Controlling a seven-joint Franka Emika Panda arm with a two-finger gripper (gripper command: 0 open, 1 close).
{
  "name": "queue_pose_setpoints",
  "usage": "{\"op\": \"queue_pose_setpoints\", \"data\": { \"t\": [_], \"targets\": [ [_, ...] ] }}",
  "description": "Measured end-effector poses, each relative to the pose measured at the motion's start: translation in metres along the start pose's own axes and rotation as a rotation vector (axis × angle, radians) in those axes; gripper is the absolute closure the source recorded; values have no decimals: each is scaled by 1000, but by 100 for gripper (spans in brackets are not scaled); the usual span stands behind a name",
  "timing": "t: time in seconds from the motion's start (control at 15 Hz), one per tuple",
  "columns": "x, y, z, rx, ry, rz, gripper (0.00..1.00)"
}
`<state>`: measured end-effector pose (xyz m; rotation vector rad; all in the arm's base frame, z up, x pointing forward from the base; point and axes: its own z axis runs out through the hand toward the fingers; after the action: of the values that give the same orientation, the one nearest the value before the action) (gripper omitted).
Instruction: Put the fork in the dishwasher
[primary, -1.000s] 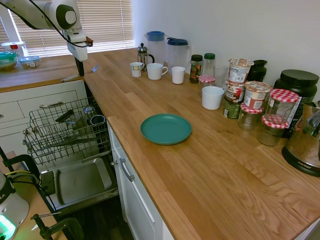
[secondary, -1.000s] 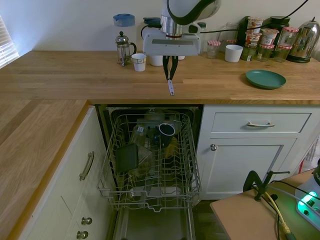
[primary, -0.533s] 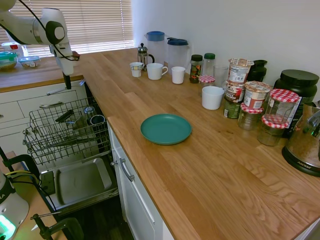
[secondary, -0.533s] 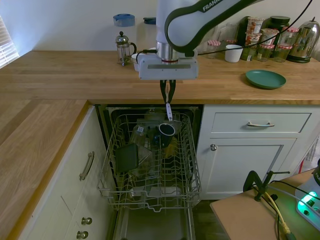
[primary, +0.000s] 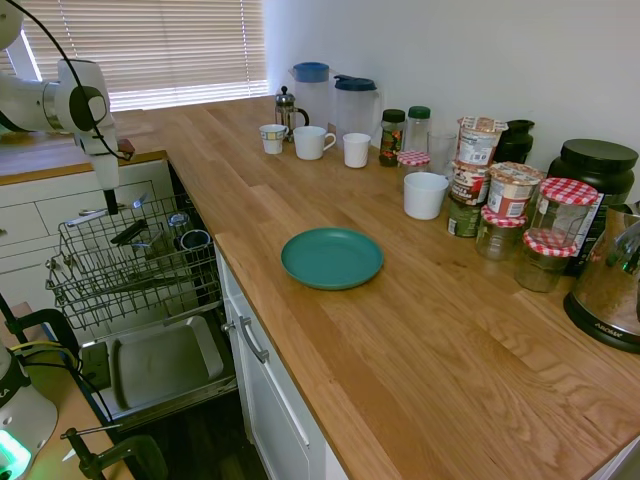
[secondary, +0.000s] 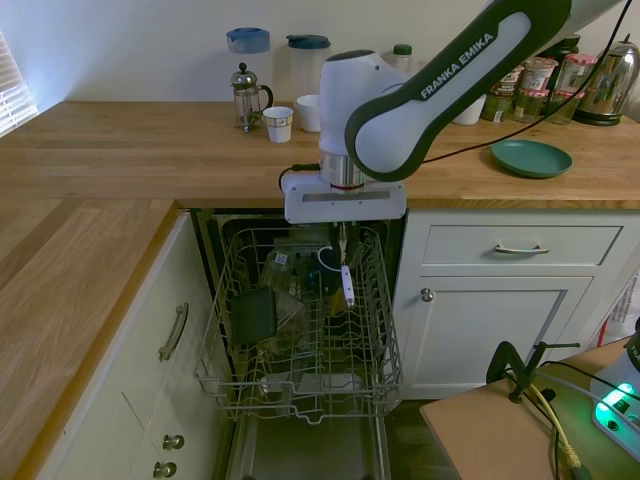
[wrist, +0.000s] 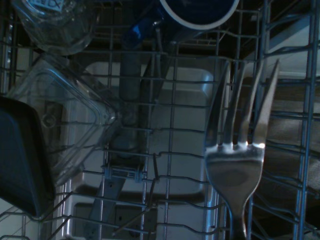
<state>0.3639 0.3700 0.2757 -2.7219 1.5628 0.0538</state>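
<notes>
The fork (secondary: 346, 286) hangs from my gripper (secondary: 342, 243), which is shut on its metal neck. It hovers over the back right part of the dishwasher's pulled-out wire rack (secondary: 300, 388), just right of a dark mug (secondary: 328, 258). In the wrist view the fork (wrist: 239, 170) fills the right side, with the rack wires and the grey door panel below it. From the other side the gripper (primary: 111, 205) sits low over the rack (primary: 70, 272), in front of the white drawers; the fork is hard to make out there.
The rack holds a clear plastic container (wrist: 65, 120), a black tub (secondary: 253, 315) and a blue mug (wrist: 200, 10). The open door panel (primary: 160, 365) lies below. On the wooden counter are a teal plate (primary: 332, 257), white mugs (primary: 312, 142), jars and a kettle.
The gripper carried the fork from above the counter out past its edge and then down, so the fork now hangs low over the rack.
</notes>
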Motion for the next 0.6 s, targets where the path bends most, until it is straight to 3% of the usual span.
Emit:
{"op": "queue_pose_setpoints", "data": {
  "t": [0.33, 0.6],
  "targets": [
    [25, -5, 76, -31, -7, 19, 100],
    [34, -6, 115, -48, -22, 33, 100]
  ]
}}
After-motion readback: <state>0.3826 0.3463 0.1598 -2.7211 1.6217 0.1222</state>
